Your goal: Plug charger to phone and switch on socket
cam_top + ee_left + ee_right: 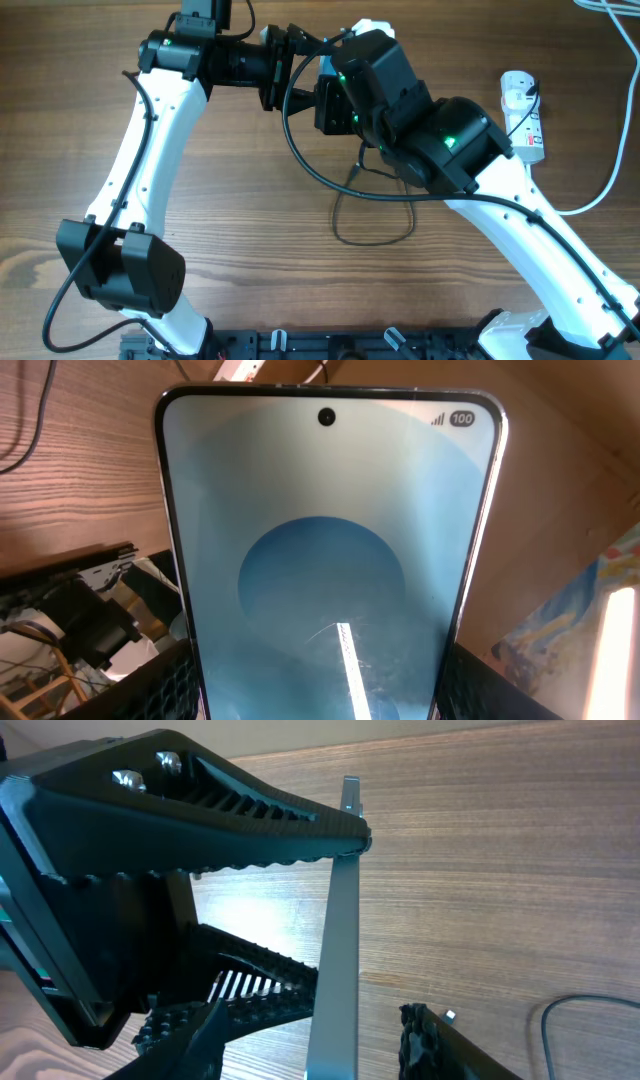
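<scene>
Plugging in at the wooden surface (pixel 250 210): the white socket (pixel 523 115) lies at the far right edge, well apart from both arms, its switch a job for afterwards by the look of it. The phone (pixel 320 560) is off the surface at the top centre. It is clamped by its two long edges between the left fingers (pixel 482 685), with the lit screen facing the left wrist camera. The right wrist view meets it edge-on, as a thin silver strip. The charger (pixel 336 215) lies in a slack loop below the arms, one run rising toward the right arm's wrist. The connector tip is most likely what shows at the lower right of the right wrist view. The right fingers (pixel 428 1045) sit close beside the phone's edge, but how far apart they are cannot be told.

The step in hand appears to be the right gripper taking hold of the phone. Done well, it calls for the left arm to brace the phone rigidly. The right should close firmly on the phone before the left lets go.
</scene>
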You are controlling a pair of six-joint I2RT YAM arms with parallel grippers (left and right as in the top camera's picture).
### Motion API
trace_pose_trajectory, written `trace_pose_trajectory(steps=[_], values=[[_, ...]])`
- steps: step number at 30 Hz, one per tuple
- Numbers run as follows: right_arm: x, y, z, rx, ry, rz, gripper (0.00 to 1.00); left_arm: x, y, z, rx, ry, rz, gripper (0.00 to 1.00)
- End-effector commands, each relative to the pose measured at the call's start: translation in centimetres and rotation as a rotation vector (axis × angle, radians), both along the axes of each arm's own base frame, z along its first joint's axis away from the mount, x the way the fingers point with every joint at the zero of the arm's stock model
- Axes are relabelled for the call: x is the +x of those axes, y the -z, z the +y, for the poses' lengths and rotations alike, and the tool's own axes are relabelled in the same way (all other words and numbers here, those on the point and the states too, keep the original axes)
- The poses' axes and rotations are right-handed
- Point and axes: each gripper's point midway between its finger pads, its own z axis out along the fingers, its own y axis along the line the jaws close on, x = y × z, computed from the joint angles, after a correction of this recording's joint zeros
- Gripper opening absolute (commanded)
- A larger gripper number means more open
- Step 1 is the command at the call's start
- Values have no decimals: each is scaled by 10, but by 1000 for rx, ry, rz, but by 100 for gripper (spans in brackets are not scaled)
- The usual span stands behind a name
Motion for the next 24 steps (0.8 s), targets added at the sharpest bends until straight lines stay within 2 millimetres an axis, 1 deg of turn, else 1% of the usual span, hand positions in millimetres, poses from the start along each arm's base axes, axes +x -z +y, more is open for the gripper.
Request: trace_pose_trajectory(steps=[1,4,6,13,16,17,19,22,24], values=[[5,-10,-3,-5,27,-35,52,-4,-6,-4,-34,31,-10,68],[4,-10,-3,-5,26,-35,46,-3,-5,-3,-30,32,-24,68],[4,-10,-3,-5,26,-35,39,-1,-2,-3,-10,22,-39,68],[7,-12,-3,-51,-16,-74,40,-1,-2,-3,-10,22,-39,68],[7,-13,-4,-55,-14,-77,38,-1,-2,-3,-10,22,-38,68],[8,-13,-4,-57,-12,-79,34,-1,-2,-3,-10,22,-38,68],[7,-12,-4,-58,-12,-76,31,-1,-3,-3,-13,24,-38,68],[7,-12,-4,-58,-12,-75,20,-1,-3,-3,-13,24,-37,68],[7,-12,-4,-56,-11,-73,14,-1,-3,-3,-13,24,-38,68]])
